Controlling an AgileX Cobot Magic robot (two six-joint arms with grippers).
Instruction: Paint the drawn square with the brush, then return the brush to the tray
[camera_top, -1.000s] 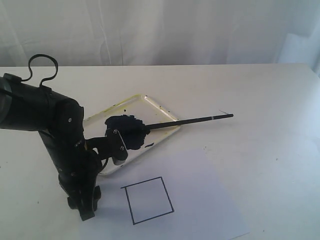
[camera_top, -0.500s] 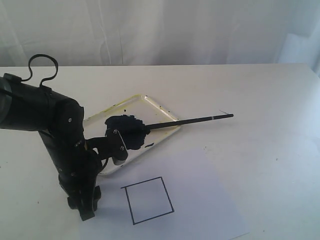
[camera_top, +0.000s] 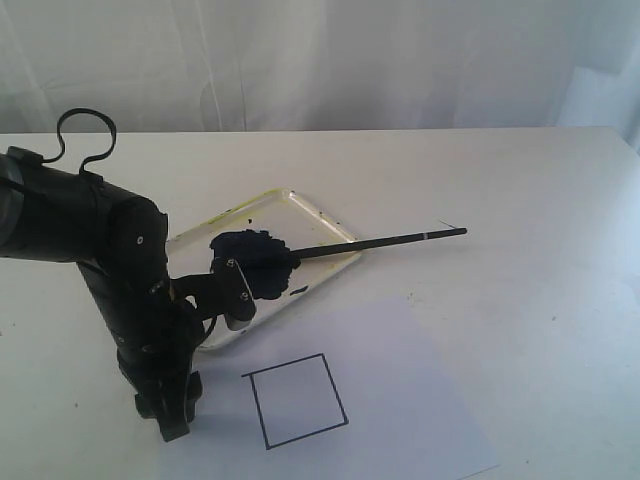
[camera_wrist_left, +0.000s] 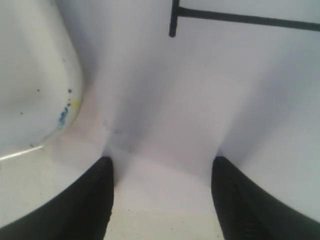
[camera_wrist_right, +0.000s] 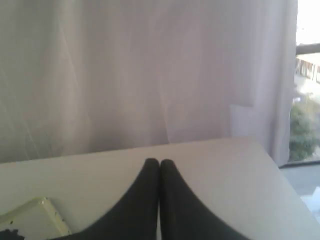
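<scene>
Black left gripper (camera_top: 170, 418) sits lower left in the exterior view, over the edge of the white paper sheet (camera_top: 410, 390), jaws spread wide, nothing between them. Small black-outlined drawn square (camera_top: 297, 400) is bottom centre, inside blank. Long thin black brush (camera_top: 380, 243) lies mid-frame, its tip in the dark paint blob (camera_top: 250, 262) on the shallow white rectangular tray (camera_top: 322, 216), handle sticking out right over the white table (camera_top: 530, 200). Right gripper (camera_wrist_right: 159, 167) has its jaws pressed together, empty.
</scene>
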